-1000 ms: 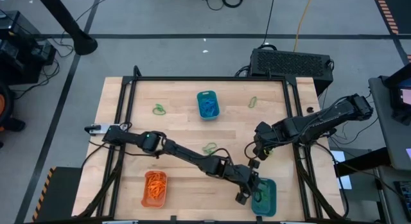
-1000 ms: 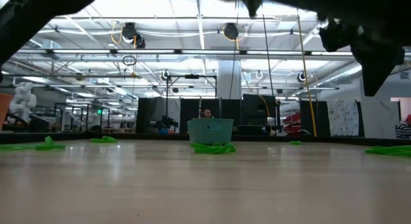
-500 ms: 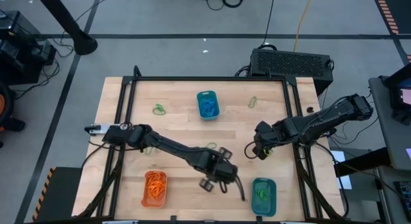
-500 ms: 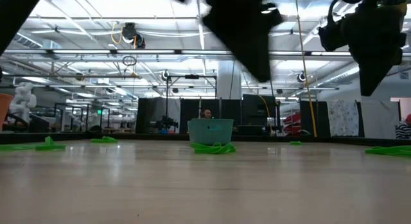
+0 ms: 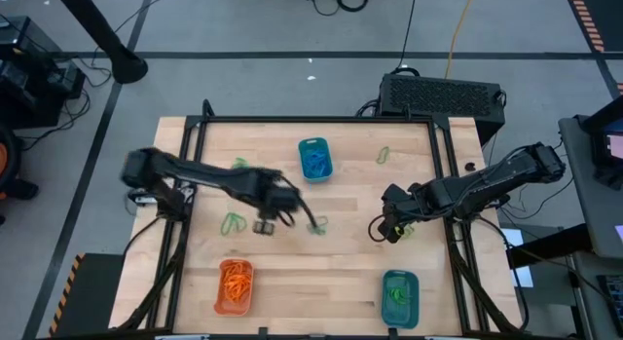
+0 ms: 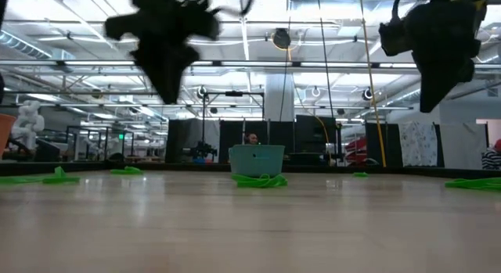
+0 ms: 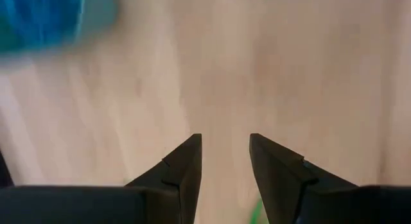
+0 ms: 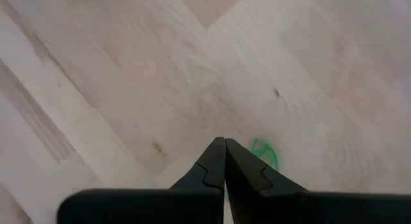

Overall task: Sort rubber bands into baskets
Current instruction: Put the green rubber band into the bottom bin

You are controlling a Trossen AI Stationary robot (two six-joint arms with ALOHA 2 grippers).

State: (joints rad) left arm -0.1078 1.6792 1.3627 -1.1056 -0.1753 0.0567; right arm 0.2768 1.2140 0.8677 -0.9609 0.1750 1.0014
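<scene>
Baskets number three: two teal, one orange.

One camera looks straight down on the whole counter; another sits level at its surface, facing the room. Both see the blue basket. Wrist cameras hover close above the wood.

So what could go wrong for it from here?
Two things, maybe. The left gripper is open and empty above the table, between two green rubber bands; loops that thin and flat could slip out of a grasp. The right gripper hangs shut close beside another green band, and a small move might nudge it aside. Several green bands are scattered, so one could be missed.
</scene>
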